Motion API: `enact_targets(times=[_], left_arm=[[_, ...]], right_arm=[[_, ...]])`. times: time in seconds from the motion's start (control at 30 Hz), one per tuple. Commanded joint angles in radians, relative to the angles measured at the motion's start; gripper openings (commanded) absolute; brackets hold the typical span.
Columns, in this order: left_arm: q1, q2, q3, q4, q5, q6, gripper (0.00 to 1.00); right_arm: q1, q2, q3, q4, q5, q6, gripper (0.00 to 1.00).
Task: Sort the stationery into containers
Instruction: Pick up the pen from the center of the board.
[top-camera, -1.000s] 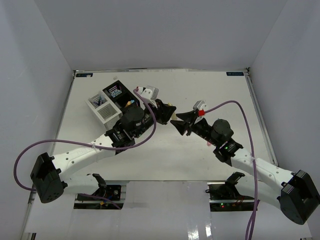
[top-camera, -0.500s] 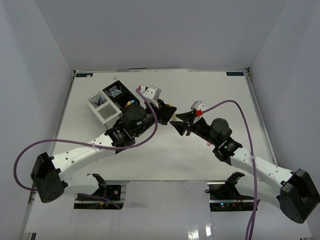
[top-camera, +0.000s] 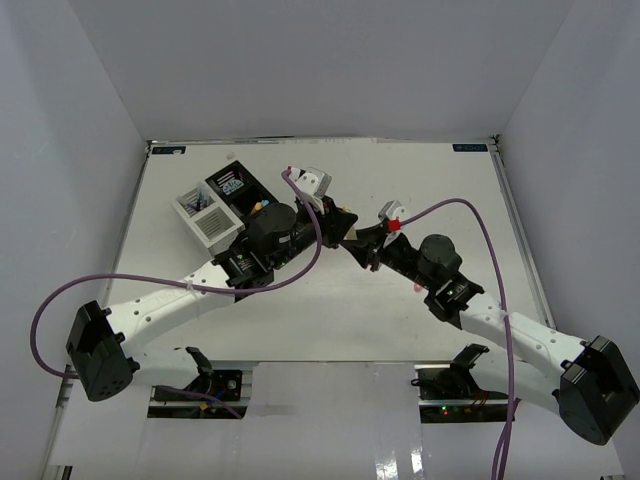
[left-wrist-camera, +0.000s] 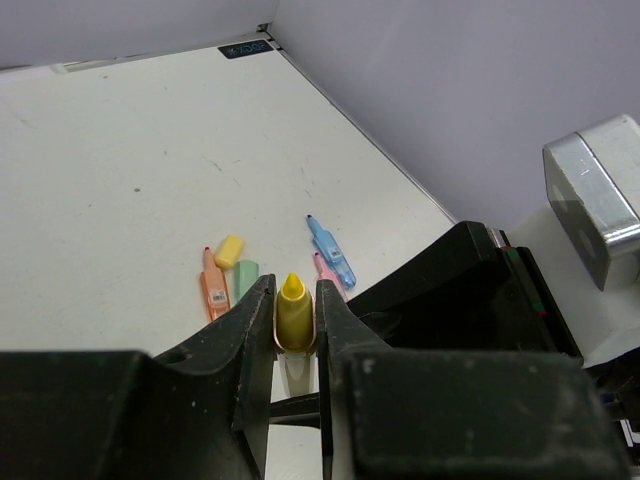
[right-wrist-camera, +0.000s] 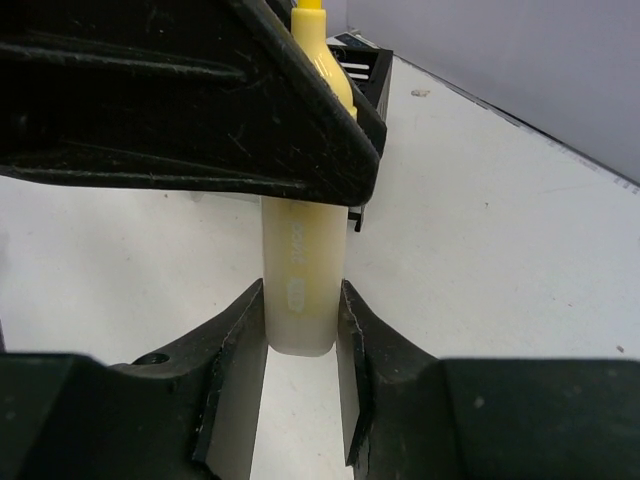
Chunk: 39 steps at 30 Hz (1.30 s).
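The yellow highlighter (right-wrist-camera: 300, 260) is held clamped in the narrowly closed left gripper (left-wrist-camera: 295, 296) above the middle of the tabletop (top-camera: 420, 180). A second earlier the two grippers were already close together, the right one open wider than now. The right gripper (right-wrist-camera: 300, 300) is closed on the highlighter's pale lower barrel.

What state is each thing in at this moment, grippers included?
left gripper: shut on the yellow highlighter, held above the table
right gripper: shut on that highlighter's other end
orange highlighter: lying loose on the table
green highlighter: lying loose beside the orange one
blue highlighter: lying loose on the table
containers: upright, items in the black ones
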<state>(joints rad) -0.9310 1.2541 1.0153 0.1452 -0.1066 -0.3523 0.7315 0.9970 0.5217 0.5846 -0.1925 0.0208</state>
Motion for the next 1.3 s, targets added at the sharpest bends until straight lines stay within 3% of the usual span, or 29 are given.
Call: enact_targets(times=[0.0,0.07,0.13,0.23,0.27,0.4,0.47,0.7,0.97,1.27], left_arm=[[-0.002,0.002,0.034,-0.047,0.041,0.009,0.00],[-0.002,0.002,0.034,-0.052,0.042,0.010,0.00],[-0.002,0.001,0.034,-0.053,0.045,0.009,0.02],[-0.002,-0.001,0.031,-0.055,0.053,0.004,0.23],[-0.002,-0.002,0.031,-0.055,0.053,0.003,0.37],[-0.002,-0.008,0.022,-0.047,0.053,-0.013,0.58],[-0.002,-0.012,0.009,-0.033,0.056,-0.020,0.60],[-0.002,-0.022,-0.038,0.028,0.048,-0.040,0.59],[-0.002,-0.025,-0.092,0.125,0.048,-0.057,0.45],[-0.002,-0.048,-0.136,0.201,0.053,-0.056,0.39]], right_arm=[[0.000,-0.008,0.040,0.037,0.021,-0.016,0.15],[0.002,-0.009,0.040,0.038,0.022,-0.045,0.08],[0.000,-0.011,0.035,0.040,0.024,-0.047,0.08],[0.002,-0.015,0.028,0.044,0.027,-0.047,0.08],[0.000,-0.015,0.026,0.050,0.028,-0.045,0.08],[0.002,-0.020,0.017,0.069,0.039,-0.030,0.08],[0.000,-0.020,0.014,0.083,0.039,-0.028,0.08],[0.002,-0.018,0.012,0.110,0.018,0.030,0.08],[0.002,-0.029,-0.005,0.141,0.004,0.074,0.08],[0.000,-0.028,-0.023,0.175,-0.005,0.110,0.08]])
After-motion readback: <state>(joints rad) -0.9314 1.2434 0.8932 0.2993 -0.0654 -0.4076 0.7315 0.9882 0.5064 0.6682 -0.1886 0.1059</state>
